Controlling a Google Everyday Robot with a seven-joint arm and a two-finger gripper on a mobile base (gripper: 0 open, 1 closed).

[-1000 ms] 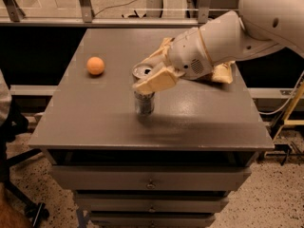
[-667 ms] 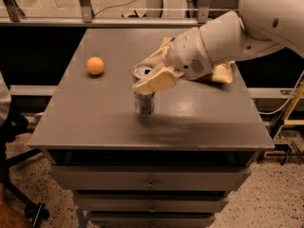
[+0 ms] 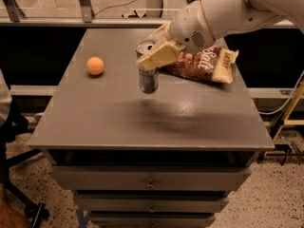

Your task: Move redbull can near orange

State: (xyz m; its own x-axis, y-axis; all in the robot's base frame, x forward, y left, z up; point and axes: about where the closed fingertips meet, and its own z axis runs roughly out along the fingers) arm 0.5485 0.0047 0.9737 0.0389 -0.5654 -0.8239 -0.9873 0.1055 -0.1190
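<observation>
Only one camera view here, so here's what I'm seeing from it. The gripper point(image 3: 151, 51) is clamped on the upper part of the redbull can point(image 3: 148, 81), with the cream-coloured near finger point(image 3: 156, 58) pressed across its side just under the rim.

The big change from a second ago is that the can sits higher up. Before, it was planted on the table point(image 3: 142, 127). Now its base looks clear of the surface, with a soft shadow smeared on the tabletop below and to the right of it. The arm point(image 3: 223, 13) has risen too, so a lot more of the chip bag point(image 3: 204, 63) behind it shows.

The orange point(image 3: 95, 66) hasn't budged. It's off to the can's left, near the table's left edge and well apart from the can.

So I'd say the grab and lift are done and the carry is what's left: swing the can left, then set it down just beside the orange without knocking it and sending it rolling.
</observation>
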